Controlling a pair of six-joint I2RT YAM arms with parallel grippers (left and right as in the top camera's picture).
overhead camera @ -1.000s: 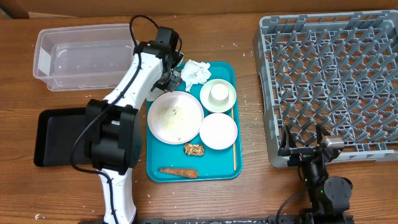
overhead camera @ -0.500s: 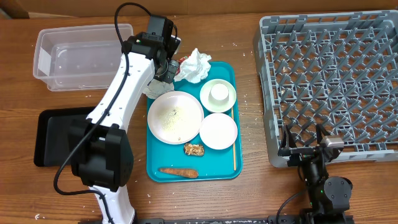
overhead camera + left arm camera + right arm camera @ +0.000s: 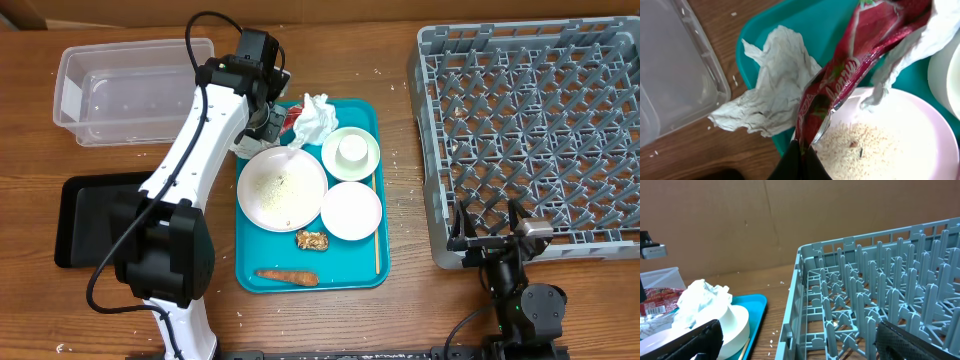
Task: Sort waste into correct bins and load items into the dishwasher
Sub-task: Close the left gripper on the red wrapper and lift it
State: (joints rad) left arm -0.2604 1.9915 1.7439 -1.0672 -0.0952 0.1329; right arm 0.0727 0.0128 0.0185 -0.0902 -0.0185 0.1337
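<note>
The brown wooden table [image 3: 400,310] has small white specks [image 3: 734,80] on it, and a cardboard wall [image 3: 740,225] stands behind. The left fingers [image 3: 787,165] are pinching the red wrapper [image 3: 850,75] over the far corner of the teal tray [image 3: 350,270], beside a crumpled napkin [image 3: 775,95]. The right fingers [image 3: 690,337] are spread wide by the grey rack [image 3: 530,120].

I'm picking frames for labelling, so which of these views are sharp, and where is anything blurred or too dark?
Overhead: evenly lit and sharp, the carrot piece and grey rack crisp. Left wrist: the red wrapper shows clearly, but the left tool pinching it is a dark, soft mass at the bottom. Right wrist: rack pegs in focus, the fingers of the right tool black foreground blurs.
</note>
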